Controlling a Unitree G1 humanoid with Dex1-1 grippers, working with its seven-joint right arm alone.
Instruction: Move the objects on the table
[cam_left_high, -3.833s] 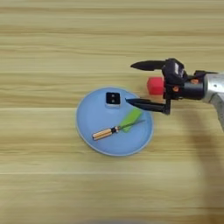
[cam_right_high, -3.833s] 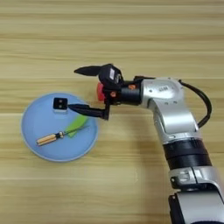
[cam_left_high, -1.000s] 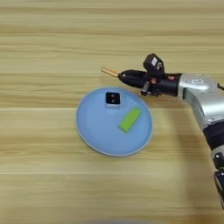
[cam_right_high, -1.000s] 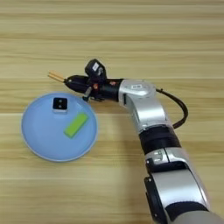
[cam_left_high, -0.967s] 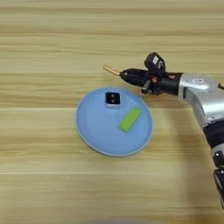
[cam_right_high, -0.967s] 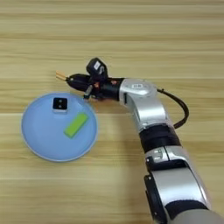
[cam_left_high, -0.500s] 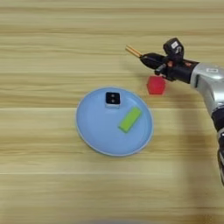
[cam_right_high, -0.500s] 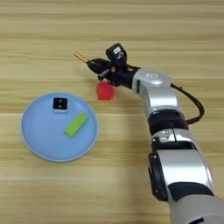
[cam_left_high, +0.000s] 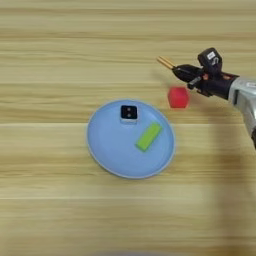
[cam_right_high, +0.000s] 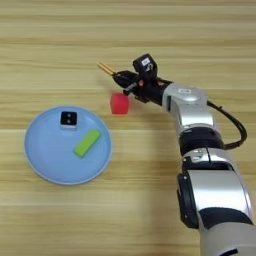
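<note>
gripper (cam_right_high: 121, 78) pinches the tool (cam_right_high: 107, 69) above the table (cam_right_high: 50, 210); lowering carelessly could knock the cube (cam_right_high: 119, 103).

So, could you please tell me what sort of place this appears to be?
Probably a robot manipulation test bench: a bare light-brown wooden table carrying only small props, a red cube and a round blue plate, while a silver robot arm's gripper holds a thin wooden-handled tool.
</note>
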